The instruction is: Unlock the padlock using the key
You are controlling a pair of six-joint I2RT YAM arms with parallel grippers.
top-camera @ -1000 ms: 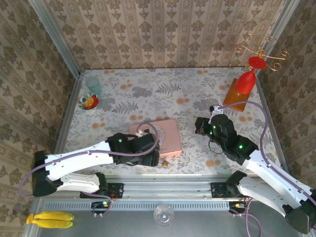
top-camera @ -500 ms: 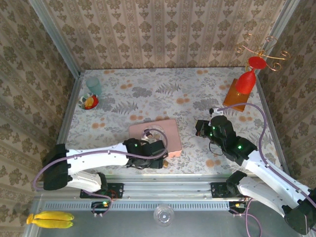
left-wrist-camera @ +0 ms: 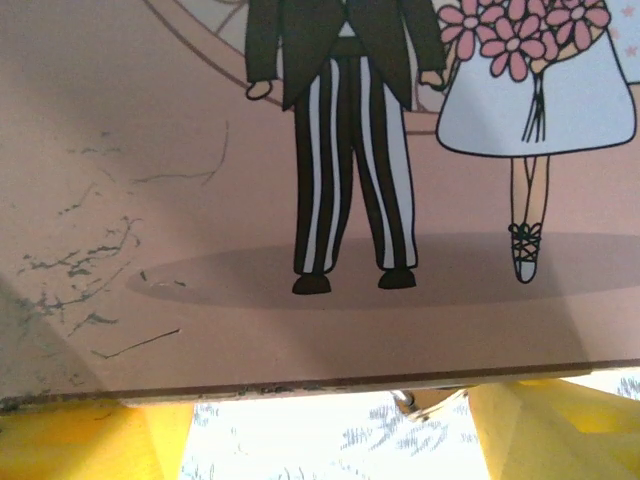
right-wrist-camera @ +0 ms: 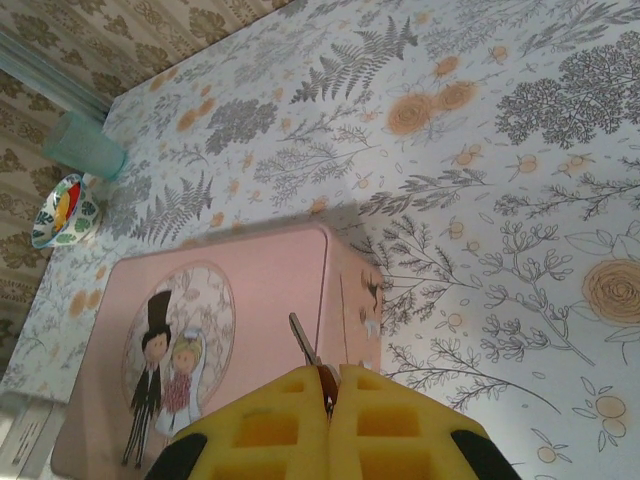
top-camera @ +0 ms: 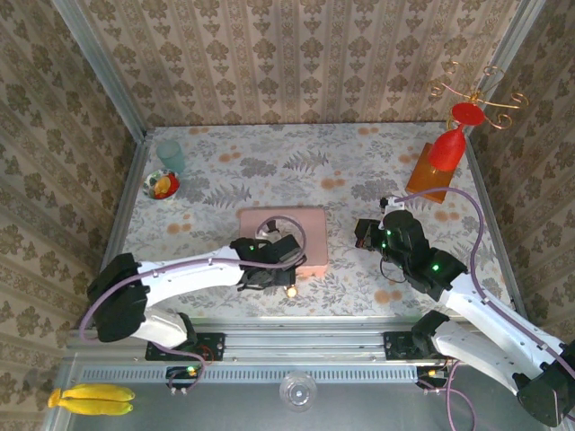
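The brass padlock (top-camera: 292, 292) is at the middle of the pink tin's (top-camera: 281, 235) near side. In the left wrist view a bit of the padlock (left-wrist-camera: 425, 401) peeks out under the tin's edge (left-wrist-camera: 300, 330), beside the right yellow fingertip (left-wrist-camera: 550, 430). My left gripper (top-camera: 280, 277) stands open against the tin's near side, with the padlock between its fingers (left-wrist-camera: 90, 440). My right gripper (top-camera: 367, 233) hovers right of the tin, shut on the key (right-wrist-camera: 303, 345). The key's blade sticks out past the right gripper (right-wrist-camera: 330, 395) toward the pink tin (right-wrist-camera: 230, 330).
A red goblet hangs at the back right from a copper wire stand (top-camera: 476, 94). A teal cup (top-camera: 171, 154) and a small painted bowl (top-camera: 163, 186) sit at the back left. Aluminium rails border the table.
My left arm has come down at the tin's near edge, and the tin has turned squarer and slid slightly back. The right arm has held still with the key.
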